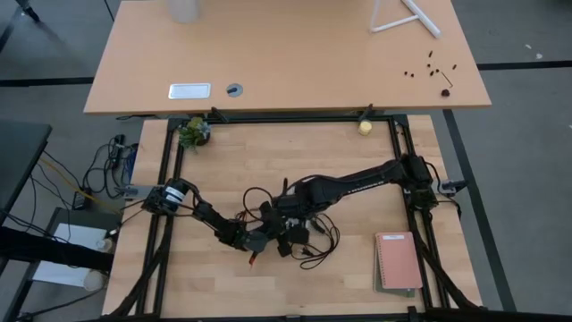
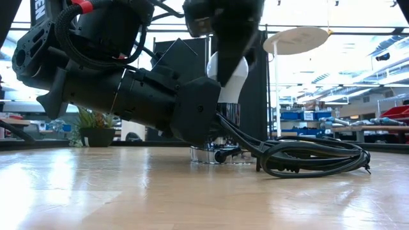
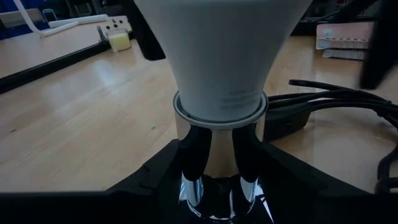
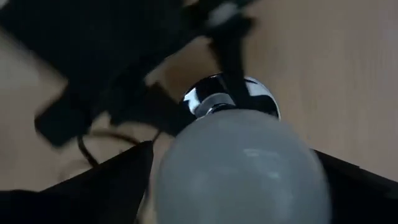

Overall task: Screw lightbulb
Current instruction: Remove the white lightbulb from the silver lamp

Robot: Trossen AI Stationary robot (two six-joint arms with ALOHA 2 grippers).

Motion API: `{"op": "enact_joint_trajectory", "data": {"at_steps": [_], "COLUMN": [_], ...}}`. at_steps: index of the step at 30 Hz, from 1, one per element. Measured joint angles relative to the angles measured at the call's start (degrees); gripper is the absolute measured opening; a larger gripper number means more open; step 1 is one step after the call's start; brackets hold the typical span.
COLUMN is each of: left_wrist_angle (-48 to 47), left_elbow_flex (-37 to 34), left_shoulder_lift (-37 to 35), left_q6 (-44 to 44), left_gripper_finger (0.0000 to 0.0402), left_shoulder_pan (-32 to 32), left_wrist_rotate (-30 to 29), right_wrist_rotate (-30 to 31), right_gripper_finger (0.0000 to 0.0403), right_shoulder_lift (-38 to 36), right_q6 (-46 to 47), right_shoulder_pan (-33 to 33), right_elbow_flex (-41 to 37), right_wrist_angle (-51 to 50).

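At the table's left, the left arm reaches in low, and its left gripper [image 2: 198, 118] has both fingers clamped on the shiny socket [image 3: 214, 186]. Upright in that socket stands the lightbulb [image 2: 231, 80], white, near the table's middle. From above it the right gripper [image 4: 233, 186] straddles the bulb's dome, its 2 fingers spread wide on either side. Beside the socket a black cord [image 2: 313, 156] lies coiled on the wood, toward the right.

Workshop: storage shelves [image 2: 310, 116], benches [image 2: 358, 130] behind table.
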Motion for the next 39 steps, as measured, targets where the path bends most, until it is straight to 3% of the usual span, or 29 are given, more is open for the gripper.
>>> {"op": "enact_joint_trajectory", "data": {"at_steps": [5, 14, 23, 34, 39], "left_wrist_angle": [0.0, -0.1, -0.1, 0.1, 0.0], "left_elbow_flex": [0.0, 0.0, 0.0, 0.0, 0.0], "left_shoulder_lift": [0.0, 0.0, 0.0, 0.0, 0.0], "left_q6": [-0.4, -1.1, -1.1, -1.0, -1.0], "left_gripper_finger": [0.0188, 0.0188, 0.0188, 0.0188, 0.0188], "left_shoulder_pan": [0.0, 0.0, 0.0, 0.1, 0.1], "left_wrist_rotate": [-0.1, -0.2, -0.2, -0.4, -0.4], "right_wrist_rotate": [0.2, 3.0, 2.9, 1.8, 1.0], "right_gripper_finger": [0.038, 0.0374, 0.0366, 0.0276, 0.026], "right_shoulder_lift": [0.0, 0.0, 0.0, 0.0, 0.0], "right_q6": [18.3, 27.9, 29.3, 28.1, 22.4], "right_shoulder_pan": [-0.6, -0.5, -0.4, -0.4, -0.4], "right_elbow_flex": [0.0, 0.0, 0.0, 0.1, 0.1], "right_wrist_angle": [0.1, 0.1, -1.1, -2.9, -2.8]}}
